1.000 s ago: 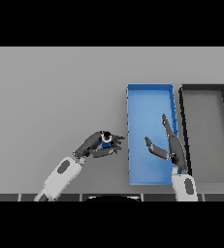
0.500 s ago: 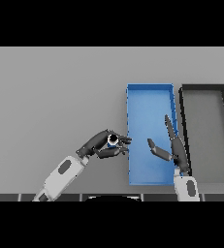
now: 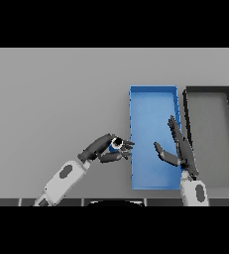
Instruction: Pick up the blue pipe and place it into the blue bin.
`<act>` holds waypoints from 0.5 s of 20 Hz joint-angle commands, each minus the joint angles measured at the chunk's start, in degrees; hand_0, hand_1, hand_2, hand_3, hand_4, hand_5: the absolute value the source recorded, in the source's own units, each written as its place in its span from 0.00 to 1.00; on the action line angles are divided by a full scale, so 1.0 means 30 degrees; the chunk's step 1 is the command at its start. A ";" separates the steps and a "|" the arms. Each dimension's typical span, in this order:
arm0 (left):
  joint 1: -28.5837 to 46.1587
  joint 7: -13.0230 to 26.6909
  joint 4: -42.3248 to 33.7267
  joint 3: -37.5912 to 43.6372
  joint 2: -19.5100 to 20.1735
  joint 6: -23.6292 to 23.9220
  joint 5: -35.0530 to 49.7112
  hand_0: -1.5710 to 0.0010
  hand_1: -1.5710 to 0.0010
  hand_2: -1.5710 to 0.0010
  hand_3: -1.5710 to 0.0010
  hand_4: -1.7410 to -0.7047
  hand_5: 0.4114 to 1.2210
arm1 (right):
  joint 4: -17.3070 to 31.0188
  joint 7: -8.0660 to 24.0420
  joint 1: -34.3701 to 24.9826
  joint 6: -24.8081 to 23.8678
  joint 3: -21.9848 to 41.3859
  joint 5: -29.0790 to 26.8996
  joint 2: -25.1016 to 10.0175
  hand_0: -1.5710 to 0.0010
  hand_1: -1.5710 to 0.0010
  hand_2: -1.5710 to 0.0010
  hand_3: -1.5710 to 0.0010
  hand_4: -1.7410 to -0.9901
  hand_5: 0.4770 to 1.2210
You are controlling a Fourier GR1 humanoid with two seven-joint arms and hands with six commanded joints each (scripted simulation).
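The blue pipe (image 3: 116, 145), a short tube with a pale open end, is held in my left hand (image 3: 104, 149), whose fingers and thumb curl round it. That hand hovers just left of the blue bin (image 3: 153, 94), with its fingertips reaching the bin's left wall. The bin is a long blue rectangular tray right of centre. My right hand (image 3: 179, 148) is open with straight fingers, hanging over the bin's right half and right wall.
A dark grey bin (image 3: 208, 91) of the same shape stands directly right of the blue bin. The grey table (image 3: 56, 94) stretches wide to the left and back.
My left hand has carried the pipe to the right, from just left of the blue bin up to its left wall. The right hand has shifted slightly.
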 commanded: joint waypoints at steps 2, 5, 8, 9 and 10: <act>0.0098 -0.0230 0.0000 -0.0007 0.0064 -0.0122 0.0047 0.00 0.00 0.00 0.05 0.00 1.00 | -0.1506 0.0691 -0.0317 0.2012 -0.0212 -0.2490 -0.1316 1.00 1.00 1.00 1.00 0.68 0.13; -0.0052 -0.0167 -0.0148 -0.0044 0.0072 -0.0087 -0.0041 0.00 0.00 0.00 0.05 0.00 1.00 | -0.3173 0.3209 -0.1611 0.3799 0.0489 -0.4413 -0.2859 1.00 1.00 1.00 1.00 0.58 0.05; -0.0309 -0.0085 -0.0092 0.0033 0.0048 -0.0037 -0.0116 0.00 0.00 0.00 0.05 0.00 1.00 | -0.4316 0.5668 -0.3387 0.4831 0.1371 -0.5948 -0.3966 1.00 1.00 1.00 1.00 0.57 0.03; -0.0139 -0.0169 -0.0265 -0.0098 0.0111 -0.0046 -0.0182 0.00 0.00 0.00 0.05 0.00 1.00 | -0.4377 0.6296 -0.3951 0.4993 0.1726 -0.6236 -0.3994 1.00 1.00 1.00 1.00 0.58 0.03; -0.0287 -0.0133 0.0070 0.0010 0.0099 -0.0023 -0.0271 0.00 0.00 0.00 0.05 0.00 1.00 | -0.4506 0.6716 -0.4340 0.5262 0.2323 -0.6254 -0.3861 1.00 1.00 1.00 1.00 0.58 0.03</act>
